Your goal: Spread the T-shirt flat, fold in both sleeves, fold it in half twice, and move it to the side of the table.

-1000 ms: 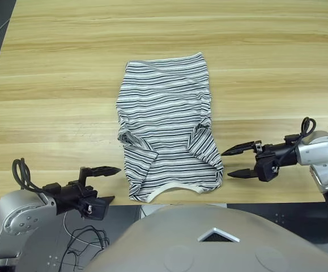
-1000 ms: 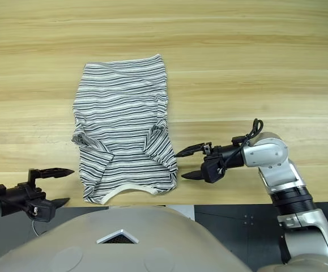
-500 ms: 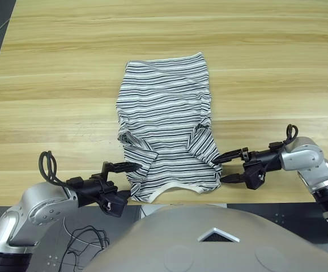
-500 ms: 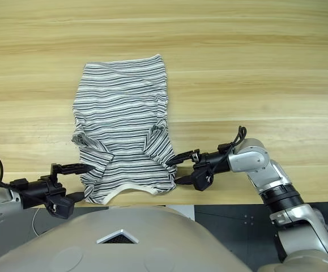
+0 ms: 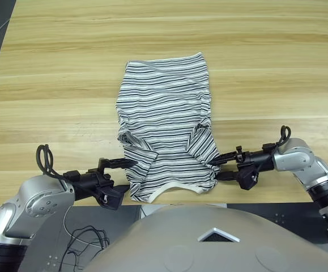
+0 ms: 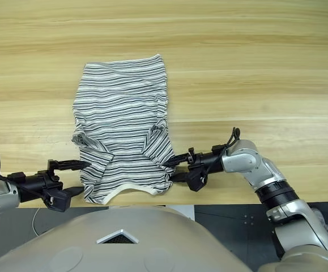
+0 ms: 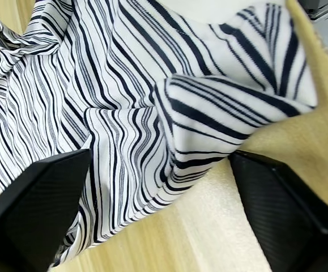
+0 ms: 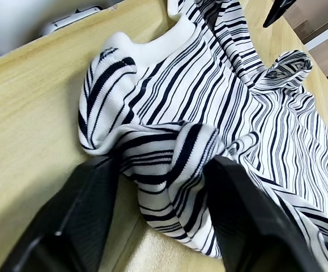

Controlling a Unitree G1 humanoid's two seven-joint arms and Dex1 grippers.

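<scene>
A black-and-white striped T-shirt (image 5: 164, 113) lies on the wooden table (image 5: 277, 56), sleeves turned in and white collar at the near edge. My left gripper (image 5: 128, 178) is open at the shirt's near left corner, one finger above the cloth and one below at the table edge. In the left wrist view the corner (image 7: 209, 113) bunches between its fingers (image 7: 33, 221). My right gripper (image 5: 218, 169) is open at the near right corner. A rolled fold of cloth (image 8: 169, 147) lies between its fingers (image 8: 79, 215), touching both.
Bare wood stretches wide to the left, right and far side of the shirt. The table's front edge (image 5: 67, 204) runs just under both grippers. Cables (image 5: 81, 238) lie on the dark floor below on the left.
Both arms have moved inward from beside the shirt to its near corners. The right gripper's fingers have narrowed around the fold. The shirt has barely shifted.
</scene>
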